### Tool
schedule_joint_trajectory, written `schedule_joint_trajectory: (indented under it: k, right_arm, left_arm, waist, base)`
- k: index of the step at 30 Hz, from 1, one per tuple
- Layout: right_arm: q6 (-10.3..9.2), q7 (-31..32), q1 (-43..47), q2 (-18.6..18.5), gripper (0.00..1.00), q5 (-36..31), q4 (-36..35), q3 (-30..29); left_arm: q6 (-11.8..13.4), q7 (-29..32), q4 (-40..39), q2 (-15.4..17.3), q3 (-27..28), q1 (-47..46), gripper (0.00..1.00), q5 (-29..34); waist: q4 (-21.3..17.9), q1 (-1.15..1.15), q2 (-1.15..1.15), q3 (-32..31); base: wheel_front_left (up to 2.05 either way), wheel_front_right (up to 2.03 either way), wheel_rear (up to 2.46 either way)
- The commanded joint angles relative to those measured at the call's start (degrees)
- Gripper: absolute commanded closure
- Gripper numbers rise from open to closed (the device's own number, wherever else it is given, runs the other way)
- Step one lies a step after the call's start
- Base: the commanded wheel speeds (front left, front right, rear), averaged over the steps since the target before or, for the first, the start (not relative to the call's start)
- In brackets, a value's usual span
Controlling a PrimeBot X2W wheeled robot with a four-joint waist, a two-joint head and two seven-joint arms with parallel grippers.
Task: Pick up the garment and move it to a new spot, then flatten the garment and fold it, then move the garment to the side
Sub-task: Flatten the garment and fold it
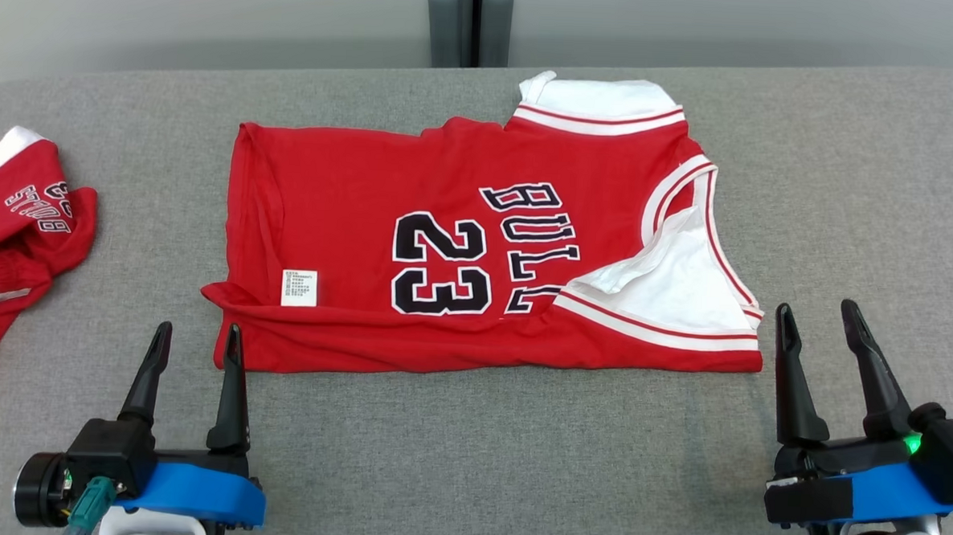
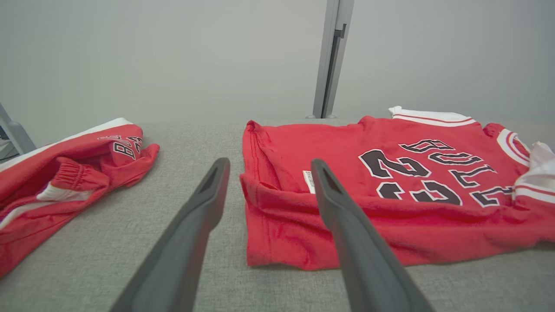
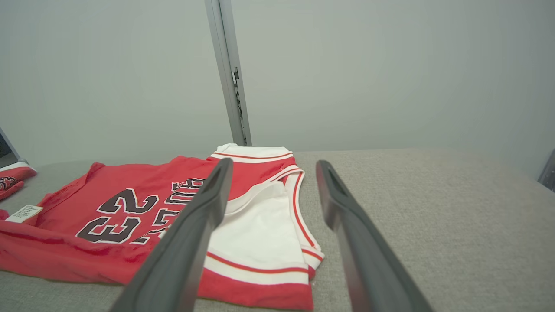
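The garment (image 1: pixel 461 251) is a red sleeveless jersey with white trim, a black "23" and lettering. It lies sideways on the grey table, its near long edge folded up over itself, a white care label showing near its left end. My left gripper (image 1: pixel 193 344) stands open just off the jersey's near left corner, nothing between its fingers. My right gripper (image 1: pixel 818 324) stands open just right of the jersey's near right corner, also empty. The left wrist view has the jersey (image 2: pixel 390 190) past the open left gripper (image 2: pixel 269 167). The right wrist view has the jersey (image 3: pixel 143 216) left of the open right gripper (image 3: pixel 274 167).
A second red garment (image 1: pixel 11 231) lies crumpled at the table's left edge, also in the left wrist view (image 2: pixel 65 173). A grey post (image 1: pixel 471 22) stands behind the far edge of the table (image 1: pixel 850 195). Bare grey cloth lies to the jersey's right and along the near edge.
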Motion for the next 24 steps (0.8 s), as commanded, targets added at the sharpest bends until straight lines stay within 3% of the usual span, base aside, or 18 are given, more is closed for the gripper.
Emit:
schedule_joint_trajectory:
  k: [1, 6, 12, 23, 24]
  right_arm:
    - [0.01, 0.4, 1.1, 0.3, 0.0, 0.1, -0.4, 0.1]
    - [0.01, 1.4, 1.6, 0.6, 0.0, 0.3, -0.2, 0.1]
    - [0.01, 3.3, -0.7, -0.2, 0.0, 0.7, 2.7, -0.2]
    - [0.02, 3.9, -9.1, -1.0, 0.0, 3.7, 19.4, 0.9]
    - [0.01, 4.6, -11.1, -1.3, 0.0, 4.7, 23.4, 2.1]
  left_arm:
    - [-0.3, -0.3, 0.0, 0.2, 0.3, 0.6, 0.0, -0.2]
    - [-1.0, -0.1, 1.4, 0.3, 0.1, 0.1, 0.0, -1.0]
    - [-3.6, 3.3, 5.9, 0.6, -0.4, -3.4, 0.0, -3.4]
    - [-7.3, 10.0, 17.1, 0.4, -0.2, -9.7, 0.0, -9.2]
    - [-7.9, 11.7, 19.0, 0.1, -0.3, -10.1, 0.05, -10.7]
  waist:
    - [-0.2, 0.01, 0.01, -0.4]
    - [-0.2, 0.01, 0.01, -0.6]
    - [-0.4, 0.01, 0.01, 1.4]
    - [-1.0, 0.01, 0.01, 5.3]
    - [-0.9, 0.01, 0.01, 5.4]
  base:
    - [0.0, 0.0, 0.0]
    - [0.0, 0.0, 0.0]
    - [0.0, 0.0, 0.0]
    - [0.0, 0.0, 0.0]
    - [0.0, 0.0, 0.0]
